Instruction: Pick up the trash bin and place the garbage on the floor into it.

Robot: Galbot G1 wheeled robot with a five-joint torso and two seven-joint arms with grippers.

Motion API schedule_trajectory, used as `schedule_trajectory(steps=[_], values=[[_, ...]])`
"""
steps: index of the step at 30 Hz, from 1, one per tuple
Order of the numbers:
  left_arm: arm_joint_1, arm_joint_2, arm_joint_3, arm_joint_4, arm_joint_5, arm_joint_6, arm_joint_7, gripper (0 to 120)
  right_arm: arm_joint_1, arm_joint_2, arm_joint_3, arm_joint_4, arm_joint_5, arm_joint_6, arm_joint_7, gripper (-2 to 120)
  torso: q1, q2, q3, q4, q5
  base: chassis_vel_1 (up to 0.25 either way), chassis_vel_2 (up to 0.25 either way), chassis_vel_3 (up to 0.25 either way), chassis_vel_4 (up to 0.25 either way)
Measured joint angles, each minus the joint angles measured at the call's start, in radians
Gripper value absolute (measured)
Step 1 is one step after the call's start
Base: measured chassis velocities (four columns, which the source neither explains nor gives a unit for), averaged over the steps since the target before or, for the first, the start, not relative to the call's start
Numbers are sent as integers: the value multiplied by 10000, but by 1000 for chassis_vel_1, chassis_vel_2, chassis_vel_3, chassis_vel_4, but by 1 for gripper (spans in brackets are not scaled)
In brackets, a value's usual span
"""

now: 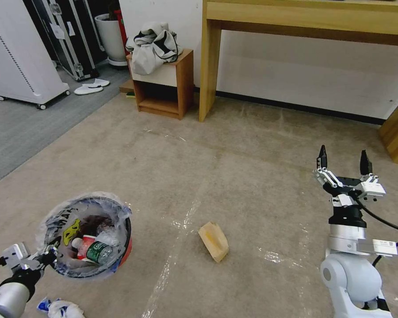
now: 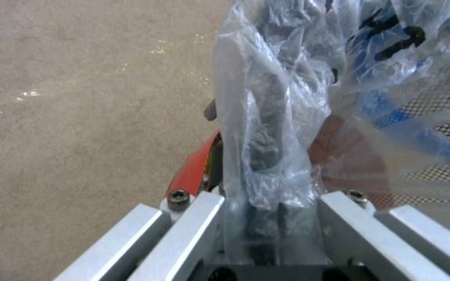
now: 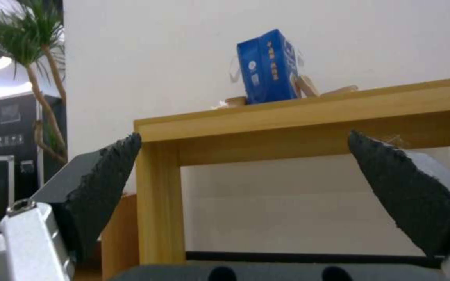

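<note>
1. Down at the lower left of the head view, the left gripper [image 1: 48, 256] is closed on the near rim of the trash bin [image 1: 90, 236]; the left wrist view shows the liner [image 2: 266, 117] bunched between its fingers and the red wall [image 2: 196, 166] beside them, so the pinch seems to take rim and plastic together.
2. Held by the rim like this, the trash bin keeps its mouth turned upward, which suits dropping litter in from above; I cannot tell whether its base touches the floor [image 1: 252, 176].
3. Inside lie a green-labelled bottle [image 1: 97, 252] and other scraps, so part of the garbage is already collected.
4. Out on the floor, a tan paper bag [image 1: 214, 241] lies just to the right of the trash bin, between the two arms, probably a piece still left to collect.
5. A blue-white wrapper [image 1: 59, 308] lies beside the left arm at the lower edge.
6. On the right, the right gripper [image 1: 343, 163] is raised clear of the floor with its fingers spread wide and nothing between them; it points toward the wooden bench [image 3: 308, 117], free for a pick.
7. Farther off, a small wooden cabinet [image 1: 163, 86] stands against the wall, apart from the work.
</note>
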Motion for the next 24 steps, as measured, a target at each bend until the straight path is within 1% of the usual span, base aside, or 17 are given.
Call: schedule_trajectory(steps=[24], values=[[-33, 71, 48, 139, 51, -34, 65, 1, -72, 64, -62, -42, -52, 77, -225, 100, 0, 0, 0, 0, 0, 0, 0, 0, 0]])
